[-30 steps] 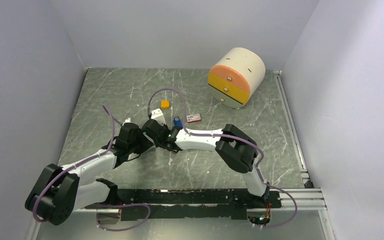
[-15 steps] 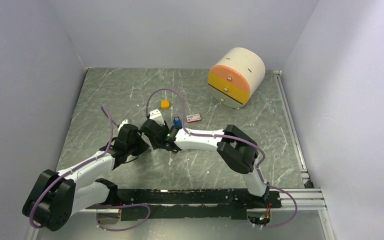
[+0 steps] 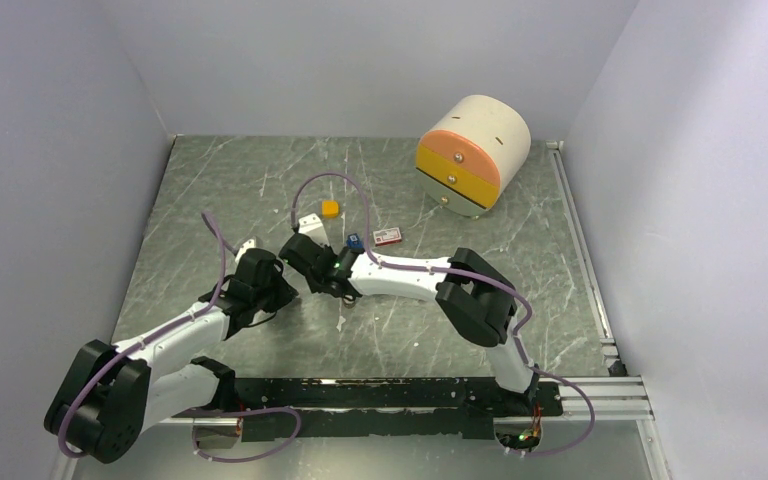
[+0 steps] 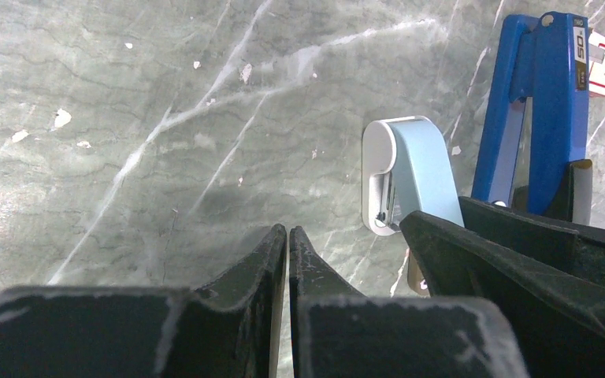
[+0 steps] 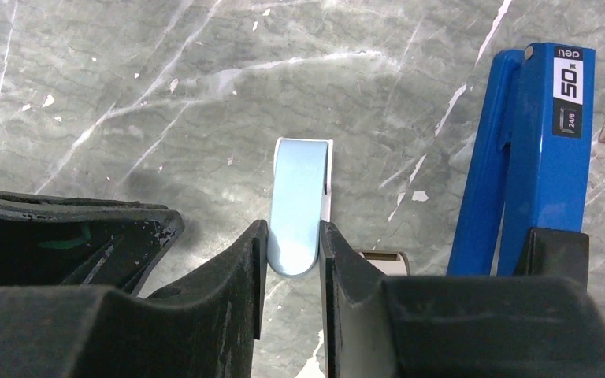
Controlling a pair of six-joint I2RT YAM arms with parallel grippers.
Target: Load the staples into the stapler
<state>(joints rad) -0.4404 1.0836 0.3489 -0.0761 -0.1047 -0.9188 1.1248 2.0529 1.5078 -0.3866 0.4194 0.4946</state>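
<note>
Your right gripper (image 5: 293, 230) is closed snugly on a small light-blue and white object (image 5: 300, 185), with a finger pressing each side of its rounded near end. The blue stapler (image 5: 550, 150), marked 24/6, lies on the marble table (image 5: 126, 94) at about 2 o'clock from that grip. Its two arms splay from a hinge at the far end. Your left gripper (image 4: 288, 233) has its fingers pressed together with nothing between them, and the light-blue object sits at its 1 o'clock. From above, the staples (image 3: 245, 244) show as a small red-and-white box at 2 o'clock from the left wrist, just beside the stapler.
</note>
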